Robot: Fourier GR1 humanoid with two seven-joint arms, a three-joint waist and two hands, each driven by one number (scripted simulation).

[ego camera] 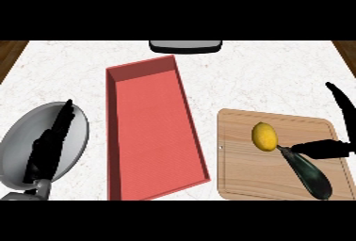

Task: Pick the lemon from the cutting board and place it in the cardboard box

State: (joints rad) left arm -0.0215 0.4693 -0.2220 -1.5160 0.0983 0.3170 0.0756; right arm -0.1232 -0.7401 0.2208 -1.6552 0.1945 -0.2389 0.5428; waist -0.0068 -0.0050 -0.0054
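The lemon [263, 136] lies on the wooden cutting board [240, 179] at the right of the table [278, 75], its near end meeting a dark eggplant [309, 174]. The right hand [327, 148] shows at the right edge, fingers open, thumb just beside the lemon and gripping nothing. The left hand [45, 150] rests with fingers straight over a grey plate [17, 141] at the left. The red box [149, 122] sits between plate and board.

The right hand [325, 148] is cut off by the view's right edge so that its palm does not show, the left hand [45, 150] hides the middle of the grey plate [14, 150], and a grey-black object [185, 45] at the upper edge, perhaps an appliance, shows only partly.
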